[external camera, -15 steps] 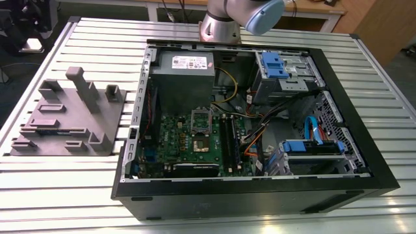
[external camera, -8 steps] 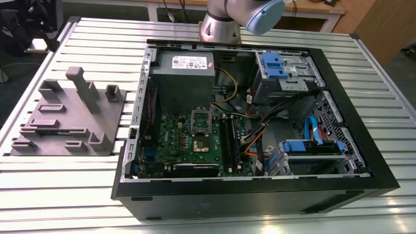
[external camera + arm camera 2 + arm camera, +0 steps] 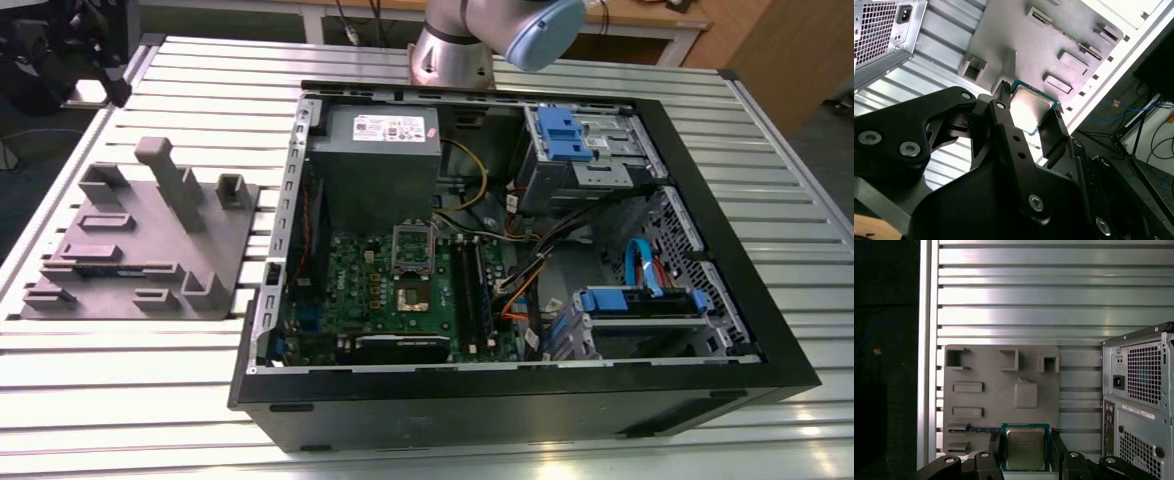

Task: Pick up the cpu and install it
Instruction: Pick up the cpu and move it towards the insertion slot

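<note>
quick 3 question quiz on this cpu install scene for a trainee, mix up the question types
1. True or false: the small flat square cpu with the silvery metal top is seated in the green motherboard inside the open black case.
2. Multiple choice: in both wrist views, what lies beyond the cpu? A) the grey moulded holder tray B) a blue drive cage C) an orange cable
3. Fill in: the black jaws are shut on the ____.

Key: 1 false, it sits between the jaws, away from the case; 2 A; 3 cpu.
</note>
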Robot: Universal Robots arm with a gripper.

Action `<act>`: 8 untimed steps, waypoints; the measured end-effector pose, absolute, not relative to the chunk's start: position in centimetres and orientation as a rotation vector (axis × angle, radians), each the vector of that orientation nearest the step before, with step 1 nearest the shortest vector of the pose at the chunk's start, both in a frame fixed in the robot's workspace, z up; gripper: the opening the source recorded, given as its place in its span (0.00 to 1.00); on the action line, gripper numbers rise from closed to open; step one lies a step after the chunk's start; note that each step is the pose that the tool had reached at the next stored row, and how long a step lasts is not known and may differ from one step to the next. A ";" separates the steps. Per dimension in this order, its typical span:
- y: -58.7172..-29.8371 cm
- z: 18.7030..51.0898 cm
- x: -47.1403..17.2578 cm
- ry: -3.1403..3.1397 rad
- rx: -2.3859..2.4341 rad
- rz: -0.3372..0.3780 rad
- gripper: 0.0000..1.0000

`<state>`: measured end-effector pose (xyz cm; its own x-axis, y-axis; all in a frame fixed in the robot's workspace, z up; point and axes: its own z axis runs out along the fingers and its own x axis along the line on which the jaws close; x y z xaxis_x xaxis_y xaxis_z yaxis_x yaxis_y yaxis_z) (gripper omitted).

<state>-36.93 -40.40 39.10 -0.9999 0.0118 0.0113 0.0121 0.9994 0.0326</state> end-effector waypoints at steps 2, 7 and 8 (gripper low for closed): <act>-40.4 39.1 -36.6 -3.130 -0.019 -0.051 0.47; -40.4 39.1 -35.3 -3.130 -0.019 -0.051 0.47; -40.4 39.1 -35.1 -3.130 -0.019 -0.051 0.47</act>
<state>-35.06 -40.40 39.10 -0.9999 0.0117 0.0113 0.0120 0.9994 0.0326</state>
